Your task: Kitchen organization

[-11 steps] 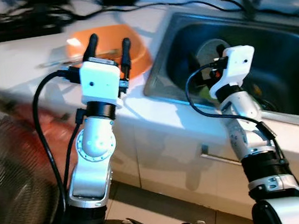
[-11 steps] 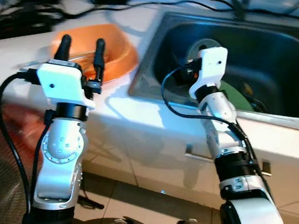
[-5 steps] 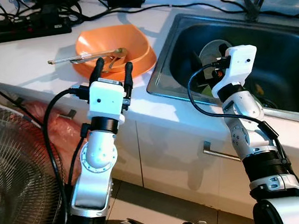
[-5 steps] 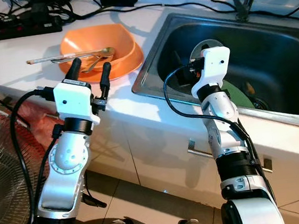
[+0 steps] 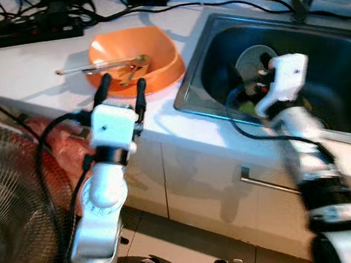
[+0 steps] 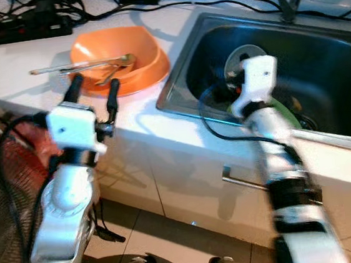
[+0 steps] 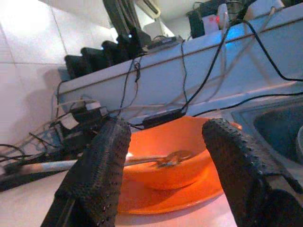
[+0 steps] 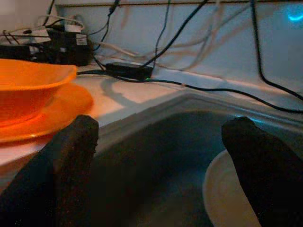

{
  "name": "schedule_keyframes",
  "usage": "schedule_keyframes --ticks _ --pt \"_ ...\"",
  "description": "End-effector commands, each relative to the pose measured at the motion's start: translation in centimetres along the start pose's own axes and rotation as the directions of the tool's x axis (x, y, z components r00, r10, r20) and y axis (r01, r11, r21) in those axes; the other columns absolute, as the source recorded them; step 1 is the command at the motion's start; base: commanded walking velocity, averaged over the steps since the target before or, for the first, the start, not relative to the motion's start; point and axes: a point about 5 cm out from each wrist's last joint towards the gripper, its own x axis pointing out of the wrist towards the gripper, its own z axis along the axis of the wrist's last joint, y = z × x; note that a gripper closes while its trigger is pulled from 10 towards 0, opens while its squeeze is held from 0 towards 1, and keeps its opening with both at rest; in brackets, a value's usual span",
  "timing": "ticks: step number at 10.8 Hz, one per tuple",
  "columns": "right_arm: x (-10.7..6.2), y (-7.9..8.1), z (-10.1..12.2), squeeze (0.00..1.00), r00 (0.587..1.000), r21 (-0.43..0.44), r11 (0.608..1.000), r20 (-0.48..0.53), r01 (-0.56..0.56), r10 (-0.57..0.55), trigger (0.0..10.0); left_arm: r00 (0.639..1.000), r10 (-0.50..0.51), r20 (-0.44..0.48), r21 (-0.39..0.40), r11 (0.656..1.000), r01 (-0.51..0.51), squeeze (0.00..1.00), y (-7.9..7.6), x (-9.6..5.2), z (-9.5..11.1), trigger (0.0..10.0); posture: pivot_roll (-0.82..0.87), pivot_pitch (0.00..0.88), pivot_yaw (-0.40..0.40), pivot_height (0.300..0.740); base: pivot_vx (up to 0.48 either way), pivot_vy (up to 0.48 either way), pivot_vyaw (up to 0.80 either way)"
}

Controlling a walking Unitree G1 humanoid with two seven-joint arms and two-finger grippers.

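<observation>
- Left pincer (image 5: 119, 89) is hovering wide open and empty over the front edge of the white bench (image 5: 24, 66), just short of the orange bowl (image 5: 135, 57). From the left wrist view the bowl (image 7: 165, 158) is sitting between the spread fingers (image 7: 102, 156).
- Utensils (image 5: 103, 66) are lying across the bowl, handles poking past the rim toward the power strip (image 5: 34, 30). A careless approach is likely knocking them off or tipping the bowl.
- Bowl looks smooth and curved, so a pinch on the rim is risking a slip.
- Right pincer (image 8: 165, 156) is spread open, holding nothing, hanging at the sink (image 5: 342, 45) edge above a pale plate (image 5: 253, 63). Dropping lower is risking a knock on it.
- Both arms are blurred in the head views, so aim is looking uncertain.
- Cables (image 5: 225, 4) are trailing near the sink, a snag hazard.
</observation>
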Motion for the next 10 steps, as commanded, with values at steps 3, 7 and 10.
schedule_keyframes --ticks 3,7,10 --pt "-1.8 -1.1 1.0 0.0 0.969 -0.061 0.967 -0.022 -0.247 0.246 10.0 1.0 0.001 -0.002 0.011 1.0 -0.001 0.0 0.3 -0.5 0.5 10.0 0.11 0.179 -0.051 0.74 0.0 0.0 0.0" --pt "-2.4 -0.1 0.6 0.0 0.946 -0.025 0.946 -0.028 -0.323 0.322 10.0 0.999 0.021 -0.034 0.032 0.999 -0.02 0.0 0.4 0.4 -0.7 10.0 0.11 0.184 -0.054 0.74 0.0 0.0 0.0" --pt "-2.5 0.4 0.5 0.0 0.944 0.0 0.944 -0.021 -0.33 0.33 10.0 0.999 0.021 -0.049 0.043 0.999 -0.019 0.0 1.1 1.1 -1.8 10.0 0.1 0.18 -0.052 0.74 0.0 0.0 0.0"
